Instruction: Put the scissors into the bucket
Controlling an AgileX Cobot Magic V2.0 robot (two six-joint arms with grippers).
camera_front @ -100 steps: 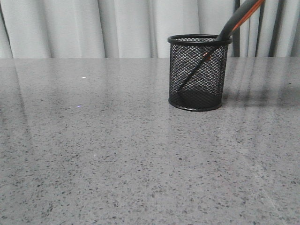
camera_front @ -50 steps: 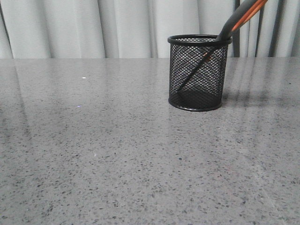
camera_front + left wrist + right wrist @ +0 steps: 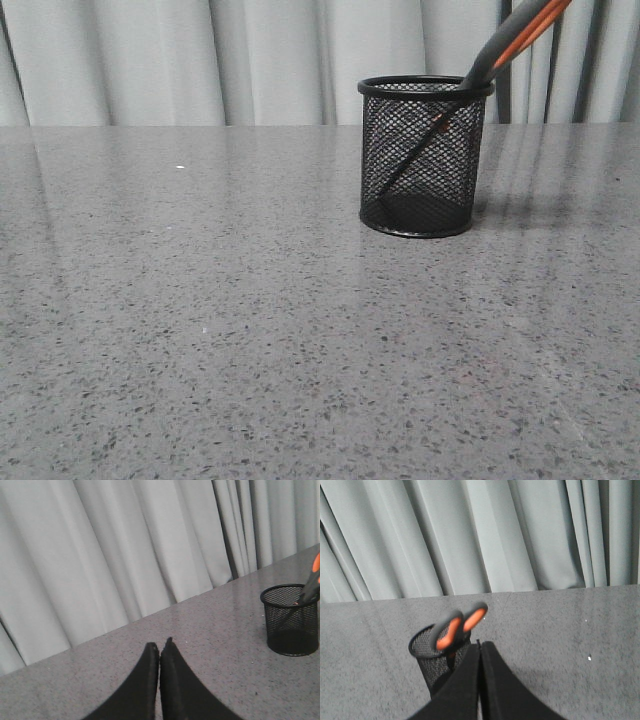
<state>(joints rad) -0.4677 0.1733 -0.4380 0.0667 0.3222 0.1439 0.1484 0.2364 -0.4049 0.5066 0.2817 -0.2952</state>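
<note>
Left tool (image 3: 159,650): fingers pressed together, nothing between them, raised above the left part of the bench (image 3: 200,330) and well apart from the task items; not visible in the front view. Bench: grey speckled stone surface, glossy, backed by pale curtains (image 3: 250,60) along the far edge. Bucket (image 3: 425,155): black wire-mesh cup, upright, standing right of centre toward the far side of the bench. Scissors (image 3: 505,40): already in the bucket, blades down inside the mesh with the tip near the base on the left, shaft leaning across to rest on the right of the rim, orange-edged handles projecting up and to the right, well above the rim. Right tool (image 3: 480,650): fingers likewise pressed together and empty, held on the near side of the bucket, with the handles showing just beyond its tips in the wrist view; clear of both items as far as the views show. Task status, judged: placement looks complete. Risks, judged: the scissors are long and lean far out, so their weight bears on one side of a light cup; a brush from the right tool against the handles could tip the bucket or lever the scissors out onto the slick bench.
</note>
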